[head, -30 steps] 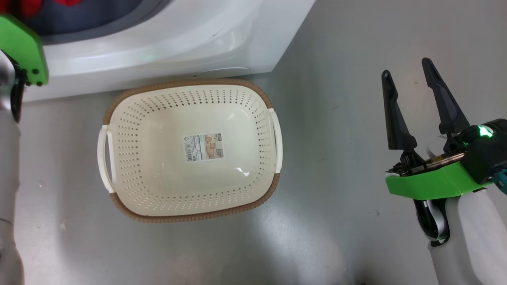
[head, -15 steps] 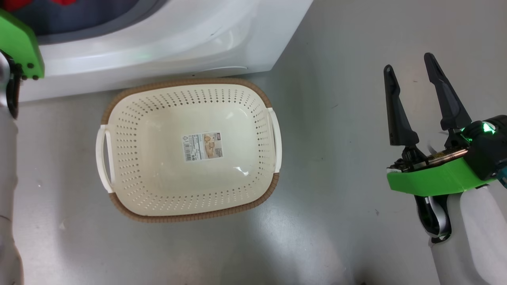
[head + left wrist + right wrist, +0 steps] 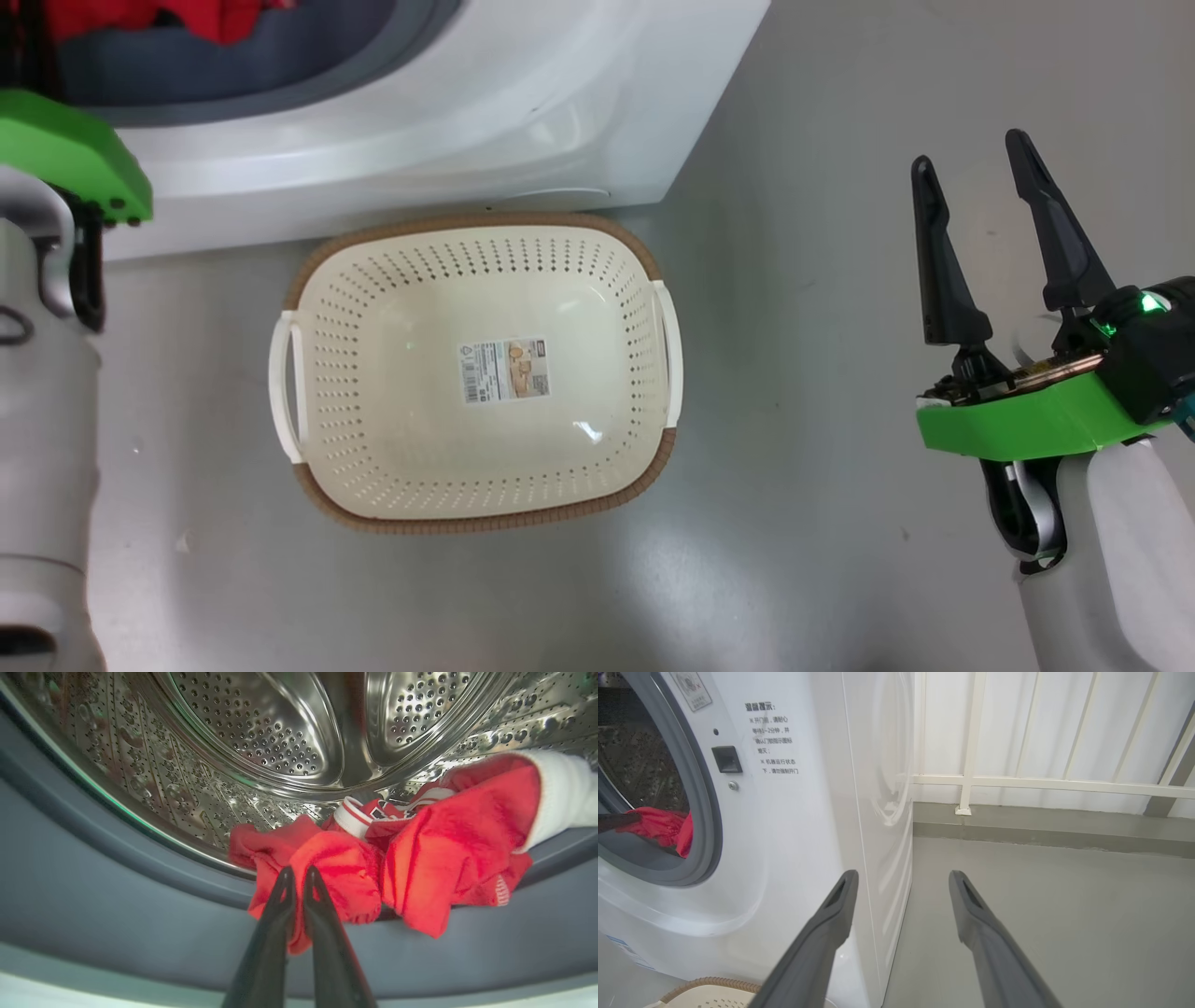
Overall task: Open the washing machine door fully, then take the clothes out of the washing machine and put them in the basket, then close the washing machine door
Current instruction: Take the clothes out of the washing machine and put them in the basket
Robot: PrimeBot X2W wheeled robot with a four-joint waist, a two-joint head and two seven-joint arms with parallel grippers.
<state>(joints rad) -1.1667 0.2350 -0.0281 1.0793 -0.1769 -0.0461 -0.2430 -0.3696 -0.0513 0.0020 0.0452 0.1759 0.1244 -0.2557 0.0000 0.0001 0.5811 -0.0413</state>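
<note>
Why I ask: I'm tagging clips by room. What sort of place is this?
Probably a laundry area: a washing machine with red clothes inside, and a basket on the grey floor before it.

A washing machine (image 3: pixel 794 821) on bare grey floor (image 3: pixel 1064 914) suggests a home laundry corner.

The washing machine (image 3: pixel 401 140) is cut off by the head view's top edge, leaving just its lower front. In its opening, the clothes (image 3: pixel 140 17) show as a red scrap against that edge. In front of the machine, the basket (image 3: pixel 467 525) carries a sticker (image 3: pixel 504 371) whose print is too small to read. Inside the machine, the left gripper (image 3: pixel 299 873) pinches red cloth with closed tips; the fold between them is mostly hidden.
</note>
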